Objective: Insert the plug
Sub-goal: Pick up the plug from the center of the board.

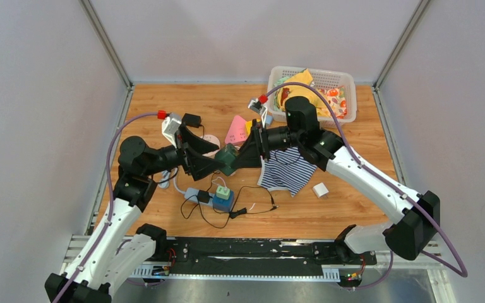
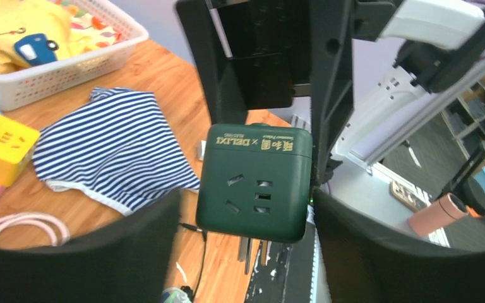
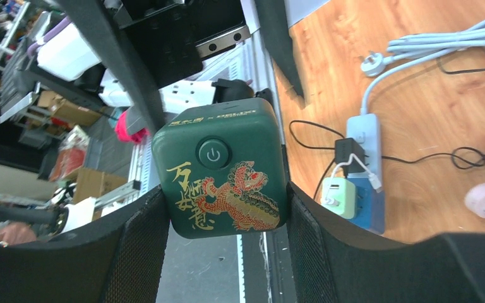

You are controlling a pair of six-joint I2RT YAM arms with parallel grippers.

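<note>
Right claw (image 3: pixel 224 192) clamps the green plug cube (image 3: pixel 221 170) on two opposite flat sides. Cube hangs off the counter (image 3: pixel 429 95), above and a little beyond the power strip (image 3: pixel 361 136). Left claw (image 2: pixel 247 199) stands wide around the same cube, with a gap at one finger. Cube looks rigid, light and glossy, so probably slippery. Best hold: flat side faces, prongs (image 2: pixel 252 249) left free. Left wrist view alone shows prongs and socket face; right wrist view gives button and dragon print instead.
</note>
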